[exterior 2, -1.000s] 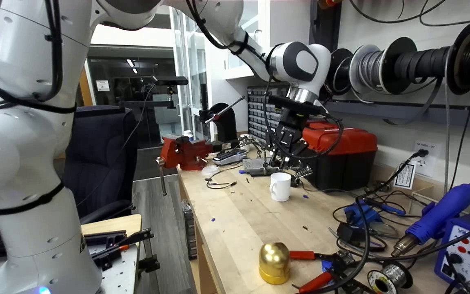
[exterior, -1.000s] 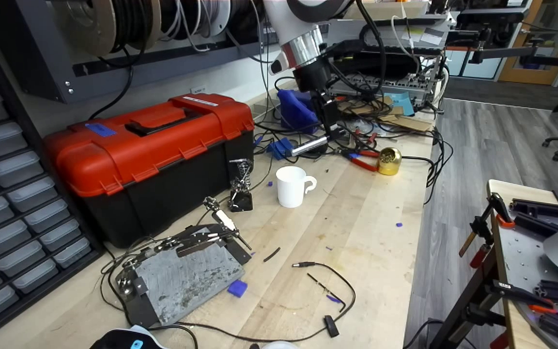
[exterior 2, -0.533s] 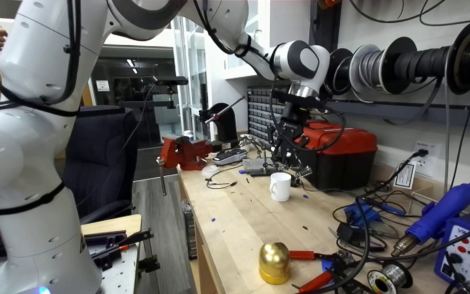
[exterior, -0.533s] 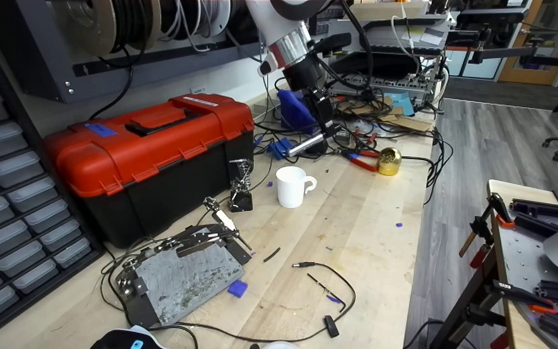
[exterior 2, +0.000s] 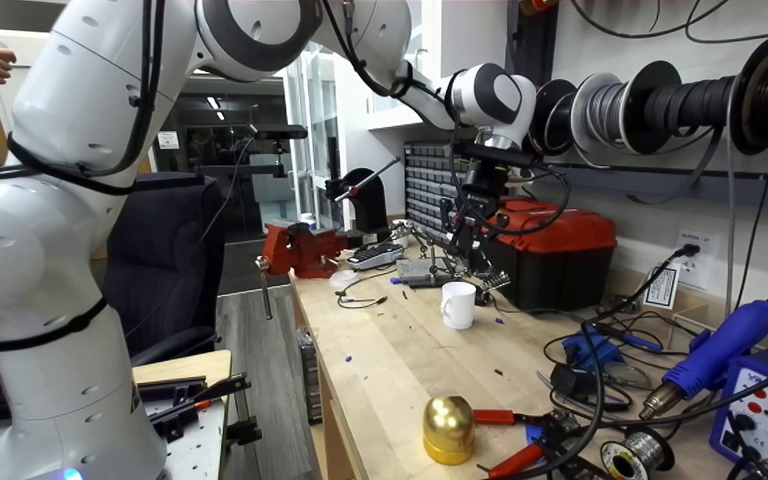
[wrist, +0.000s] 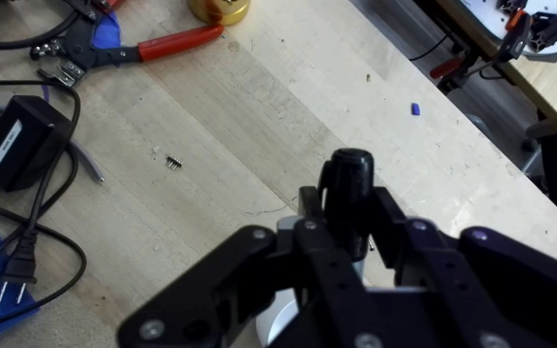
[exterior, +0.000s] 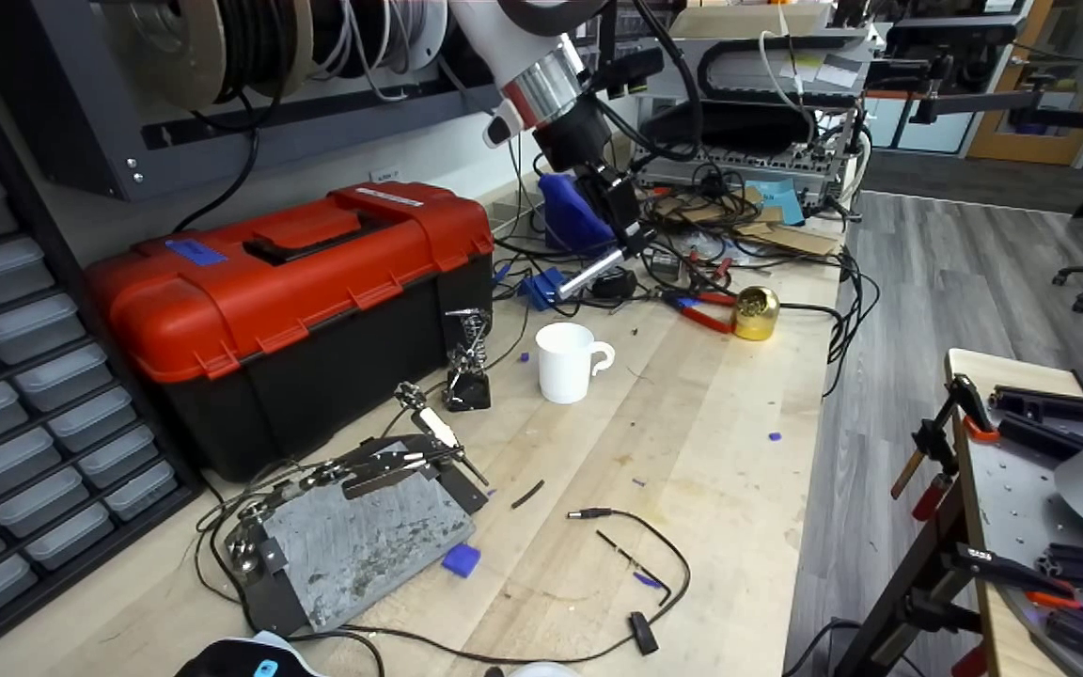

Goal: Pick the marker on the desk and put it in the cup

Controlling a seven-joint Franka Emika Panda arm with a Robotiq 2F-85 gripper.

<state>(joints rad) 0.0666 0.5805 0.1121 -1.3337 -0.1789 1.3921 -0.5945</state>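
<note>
The marker shows as a slim silvery stick (exterior: 590, 274) with a black end (wrist: 348, 179). My gripper (exterior: 634, 241) is shut on the black end, and the silvery part slants down to the left in an exterior view. In the wrist view my gripper's fingers (wrist: 346, 208) press on both sides of it. The white cup (exterior: 564, 365) stands upright on the desk (exterior: 692, 423). The marker's free tip appears just above the cup's rim, apart from it. The cup also shows in an exterior view (exterior 2: 458, 307) and partly behind the fingers in the wrist view (wrist: 265, 321).
A red and black toolbox (exterior: 316, 282) stands along the wall beside the cup. A small spring stand (exterior: 468, 367) is close to the cup. A golden ball holder (exterior: 755, 313), red-handled pliers (wrist: 177, 43) and tangled cables lie farther along the desk. A grey plate (exterior: 368, 536) lies opposite.
My gripper has shifted towards the toolbox and wall side and risen slightly, with the marker still in it. The marker slants more steeply. The cup has not moved.
</note>
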